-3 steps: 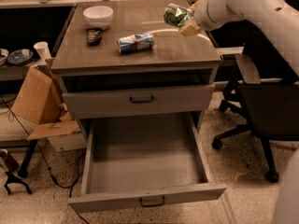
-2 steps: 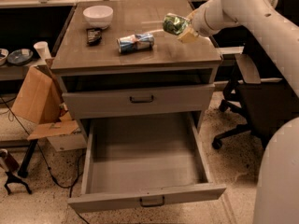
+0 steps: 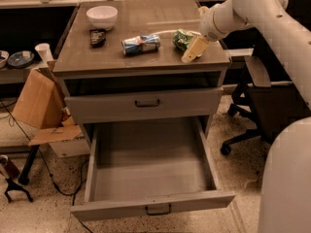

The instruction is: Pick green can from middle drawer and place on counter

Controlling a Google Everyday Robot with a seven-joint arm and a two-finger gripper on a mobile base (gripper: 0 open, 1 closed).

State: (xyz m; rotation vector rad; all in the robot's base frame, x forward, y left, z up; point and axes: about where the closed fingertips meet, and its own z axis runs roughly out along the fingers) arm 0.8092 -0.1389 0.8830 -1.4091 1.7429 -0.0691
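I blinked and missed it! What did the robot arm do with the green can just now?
The gripper, holding the green can, came down and a little left in the picture, lowering it to the counter and letting it go. The blue-and-white can, white bowl and open middle drawer stayed put.
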